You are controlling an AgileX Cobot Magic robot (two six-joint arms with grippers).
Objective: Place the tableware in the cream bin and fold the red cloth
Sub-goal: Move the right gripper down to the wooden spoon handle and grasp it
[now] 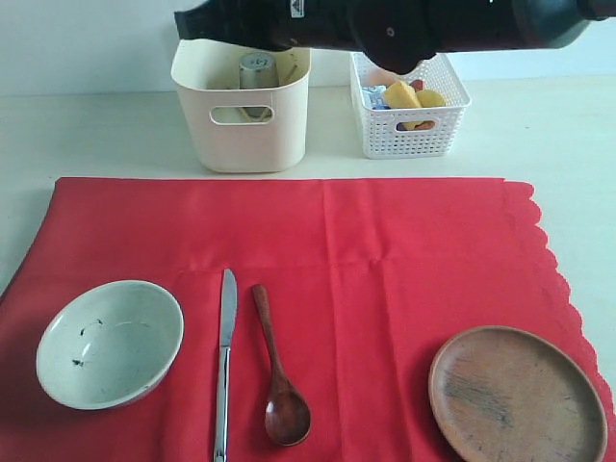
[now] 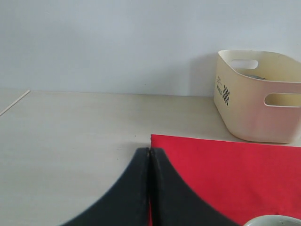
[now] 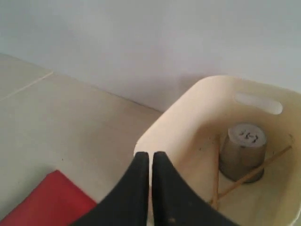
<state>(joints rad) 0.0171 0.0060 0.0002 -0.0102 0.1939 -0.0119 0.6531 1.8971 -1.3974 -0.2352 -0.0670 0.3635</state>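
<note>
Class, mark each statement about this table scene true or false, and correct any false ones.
1. The steel cup sits inside the cream bin. True.
2. The wooden plate is already in the bin. False: it rests on the red cloth.
3. The knife lies between the bowl and the spoon. True.
4. The right fingers stand wide open. False: they are closed together, holding nothing.
5. The red cloth is folded. False: it lies spread out flat.

We see a white lattice basket (image 1: 385, 140) at the back of the pale table (image 1: 96, 135) — inside sit a yellow cheese wedge (image 1: 401, 94) and another yellow food piece (image 1: 431, 98).
</note>
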